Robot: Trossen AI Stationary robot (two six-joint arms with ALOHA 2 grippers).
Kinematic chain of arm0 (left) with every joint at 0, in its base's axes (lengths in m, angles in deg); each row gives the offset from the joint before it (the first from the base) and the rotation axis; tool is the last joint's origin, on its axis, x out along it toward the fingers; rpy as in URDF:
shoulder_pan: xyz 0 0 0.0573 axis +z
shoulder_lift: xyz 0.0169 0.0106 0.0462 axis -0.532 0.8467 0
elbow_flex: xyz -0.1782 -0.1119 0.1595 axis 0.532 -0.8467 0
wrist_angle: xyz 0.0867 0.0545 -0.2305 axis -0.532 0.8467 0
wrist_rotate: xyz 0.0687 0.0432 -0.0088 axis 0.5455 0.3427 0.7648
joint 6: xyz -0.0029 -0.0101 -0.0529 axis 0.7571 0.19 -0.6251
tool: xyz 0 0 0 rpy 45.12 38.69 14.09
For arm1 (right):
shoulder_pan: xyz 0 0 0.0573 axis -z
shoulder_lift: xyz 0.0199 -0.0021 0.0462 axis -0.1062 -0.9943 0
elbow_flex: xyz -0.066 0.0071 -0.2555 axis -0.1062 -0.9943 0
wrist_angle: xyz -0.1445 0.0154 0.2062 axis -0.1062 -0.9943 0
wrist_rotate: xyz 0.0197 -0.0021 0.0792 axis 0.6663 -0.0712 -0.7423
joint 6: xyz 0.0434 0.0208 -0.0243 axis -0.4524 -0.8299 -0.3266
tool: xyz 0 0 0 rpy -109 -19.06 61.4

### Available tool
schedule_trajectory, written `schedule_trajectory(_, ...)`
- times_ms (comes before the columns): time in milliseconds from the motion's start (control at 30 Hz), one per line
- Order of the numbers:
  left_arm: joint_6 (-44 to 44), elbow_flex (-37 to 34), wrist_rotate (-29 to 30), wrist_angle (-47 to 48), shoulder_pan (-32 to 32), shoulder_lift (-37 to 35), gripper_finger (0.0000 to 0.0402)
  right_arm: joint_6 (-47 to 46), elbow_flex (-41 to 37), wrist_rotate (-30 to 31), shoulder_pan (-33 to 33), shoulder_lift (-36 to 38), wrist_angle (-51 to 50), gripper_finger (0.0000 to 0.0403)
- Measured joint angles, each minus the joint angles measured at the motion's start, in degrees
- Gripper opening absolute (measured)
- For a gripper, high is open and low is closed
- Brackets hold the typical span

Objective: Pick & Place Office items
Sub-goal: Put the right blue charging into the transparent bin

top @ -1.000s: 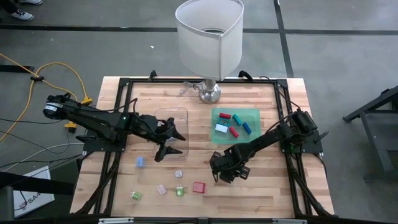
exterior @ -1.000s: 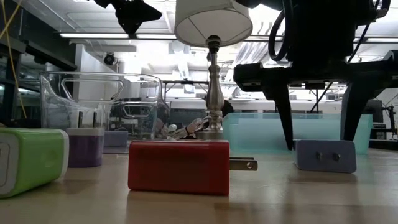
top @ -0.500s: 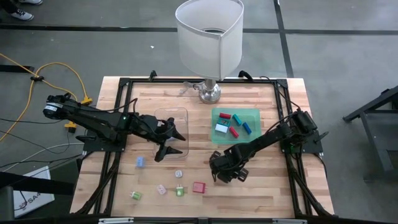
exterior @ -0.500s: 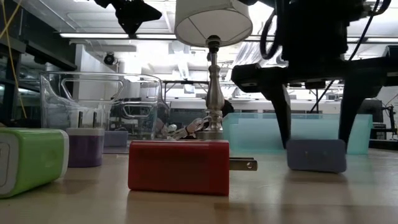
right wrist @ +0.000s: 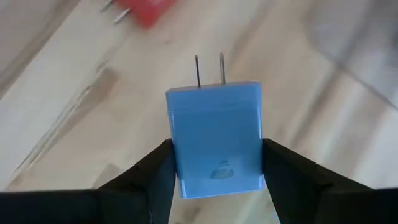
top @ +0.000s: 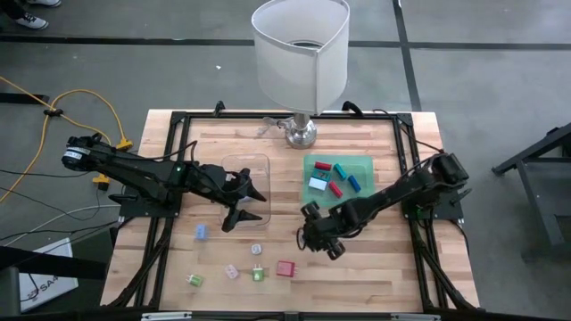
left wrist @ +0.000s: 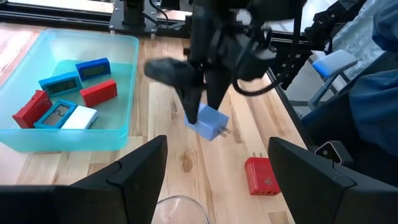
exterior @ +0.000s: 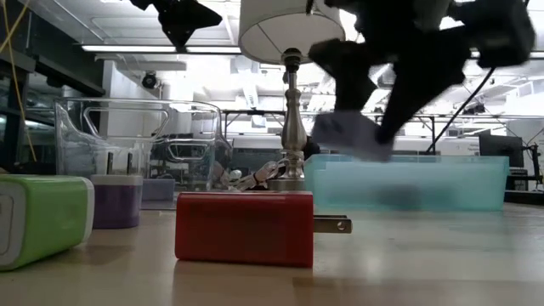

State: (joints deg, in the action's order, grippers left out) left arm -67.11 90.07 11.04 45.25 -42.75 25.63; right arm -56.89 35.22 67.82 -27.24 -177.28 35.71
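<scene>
My right gripper (top: 315, 234) is shut on a pale blue plug block (right wrist: 214, 140), which also shows from the left wrist camera (left wrist: 208, 121) and in the low view (exterior: 353, 132), above the table's middle. The other pieces lie flat on the wood near the near edge: a red plug block (top: 285, 267), two green ones (top: 258, 274) (top: 194, 279), a pink one (top: 232, 271) and a pale blue one (top: 202, 232). Several red, blue and white pieces lie in the green tray (top: 364, 161). My left gripper (top: 243, 203) hangs open over the clear tray (top: 259, 160). My right gripper pinches the blue plug block between its two fingers (right wrist: 152, 180), which press on two opposite side faces at the end away from the prongs (right wrist: 208, 68). The prongs point away from the wrist. The block is lifted clear of the table and hangs tilted (exterior: 353, 132).
A lamp with a white shade (top: 301, 49) stands on a metal base (top: 301, 134) at the far edge, between the two trays. A black frame rail (top: 156, 241) runs along the table's sides. Bare wood (top: 375, 267) lies at the near right.
My right gripper, whose open fingers straddled the blue plug block on the table, has shut on it, risen, tipped over and shifted a little toward the table's left. The block has left the wood and now hangs tilted in the air.
</scene>
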Motion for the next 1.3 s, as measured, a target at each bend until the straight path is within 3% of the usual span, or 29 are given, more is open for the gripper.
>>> schedule_trajectory(433, 0.0, 0.0, 0.02, -0.51, 0.0, 0.0, 0.0273, -15.89, 0.09, 2.14, 3.12, 6.66, 6.42, 0.0199)
schedule_trajectory(733, 0.0, 0.0, 0.01, -1.98, 0.0, 0.0, 0.0273, -13.61, 0.09, 5.91, 3.96, 6.73, 18.18, 0.0199)
schedule_trajectory(1033, 0.02, 0.0, 0.01, -2.23, 0.0, 0.0, 0.0273, -13.61, 0.09, 11.66, 4.85, 6.73, 24.58, 0.0197)
schedule_trajectory(1300, 0.02, 0.0, 0.0, -2.23, 0.0, 0.0, 0.0273, -13.62, 0.09, 12.79, 4.81, 6.73, 27.55, 0.0196)
